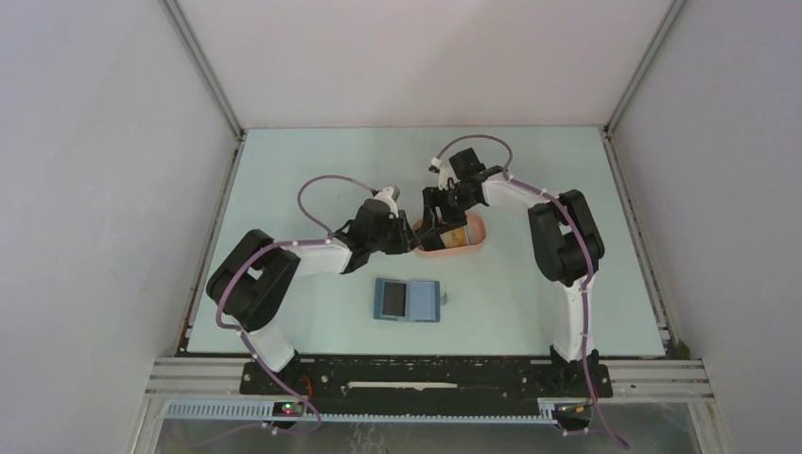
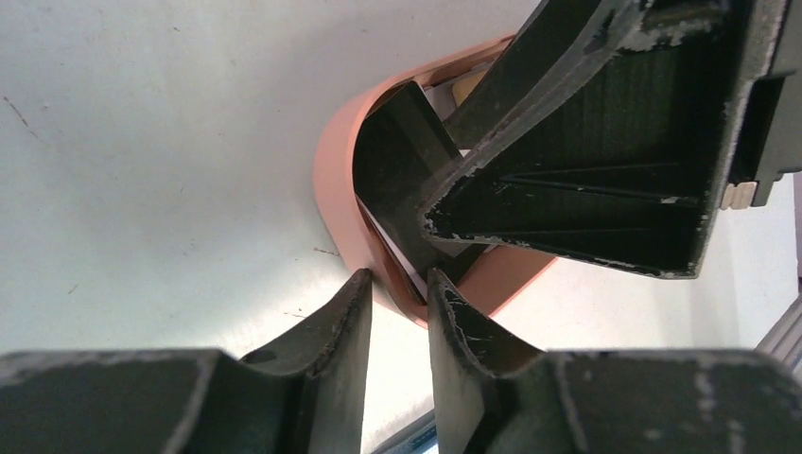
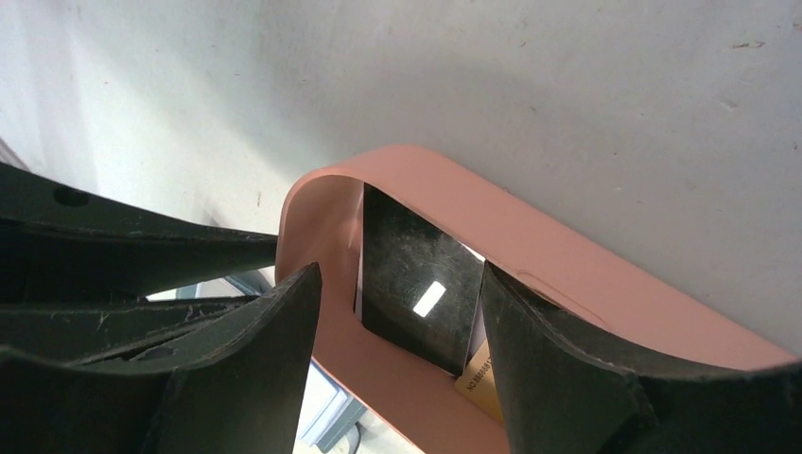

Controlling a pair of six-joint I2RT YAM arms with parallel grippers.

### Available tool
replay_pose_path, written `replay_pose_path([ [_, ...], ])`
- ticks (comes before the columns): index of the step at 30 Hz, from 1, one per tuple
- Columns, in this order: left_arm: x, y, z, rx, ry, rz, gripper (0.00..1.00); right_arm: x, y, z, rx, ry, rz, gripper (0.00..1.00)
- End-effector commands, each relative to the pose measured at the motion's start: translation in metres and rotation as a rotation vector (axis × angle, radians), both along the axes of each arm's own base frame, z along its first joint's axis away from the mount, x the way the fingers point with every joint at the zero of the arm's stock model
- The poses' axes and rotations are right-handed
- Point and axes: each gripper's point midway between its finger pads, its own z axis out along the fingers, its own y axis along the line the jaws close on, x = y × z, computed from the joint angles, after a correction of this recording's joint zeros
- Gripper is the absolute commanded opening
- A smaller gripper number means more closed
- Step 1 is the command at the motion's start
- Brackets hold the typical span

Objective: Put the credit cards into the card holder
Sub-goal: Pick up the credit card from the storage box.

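Our left gripper sits narrow astride the rim of the pink tray, likely steadying it (clamped? can't tell). The right gripper is wide around the tilted black card. The card holder lies open, apart.

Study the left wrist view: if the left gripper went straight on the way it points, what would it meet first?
Probably the curved end wall of the salmon tray, right at the fingertips of the left gripper. The right gripper reaches into the tray beyond it; depth is unclear.
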Motion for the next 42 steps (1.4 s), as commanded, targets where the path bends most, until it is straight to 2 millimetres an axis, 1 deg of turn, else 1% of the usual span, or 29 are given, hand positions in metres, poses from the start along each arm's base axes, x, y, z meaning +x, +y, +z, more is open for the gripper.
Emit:
replay_pose_path([
  [1,0.014,-0.016,0.026,-0.078,-0.037,-0.012,0.31,-0.017,0.012,0.002,0.106,0.078,0.021,0.72],
  [3,0.014,-0.016,0.025,-0.080,-0.034,-0.011,0.30,-0.022,0.018,0.013,0.180,0.109,0.037,0.72],
  [6,0.014,-0.017,0.025,-0.080,-0.031,-0.010,0.30,-0.025,0.022,0.029,0.263,0.137,0.042,0.70],
  [12,0.015,-0.017,0.022,-0.075,-0.025,-0.003,0.29,-0.025,0.020,0.056,0.358,0.142,0.046,0.69],
  [16,0.017,-0.016,0.023,-0.071,-0.025,0.002,0.29,-0.028,0.019,0.064,0.393,0.152,0.054,0.69],
  [20,0.017,-0.017,0.023,-0.070,-0.021,0.003,0.29,-0.030,0.019,0.067,0.422,0.167,0.065,0.67],
  [22,0.018,-0.017,0.023,-0.071,-0.021,0.003,0.29,-0.031,0.019,0.066,0.418,0.170,0.062,0.66],
  [25,0.018,-0.018,0.024,-0.072,-0.020,0.004,0.29,-0.028,0.014,0.056,0.370,0.169,0.037,0.64],
  [29,0.018,-0.019,0.024,-0.077,-0.017,0.000,0.29,-0.025,0.009,0.039,0.316,0.189,0.007,0.55],
  [30,0.019,-0.019,0.025,-0.077,-0.018,-0.001,0.29,-0.024,0.007,0.034,0.290,0.186,0.002,0.54],
  [34,0.019,-0.021,0.025,-0.080,-0.015,-0.006,0.29,-0.024,0.003,0.023,0.243,0.190,-0.008,0.55],
  [38,0.019,-0.023,0.024,-0.083,-0.013,-0.012,0.28,-0.027,0.006,0.018,0.244,0.217,0.002,0.55],
  [42,0.019,-0.023,0.026,-0.084,-0.013,-0.014,0.28,-0.026,0.004,0.012,0.200,0.200,-0.003,0.55],
])
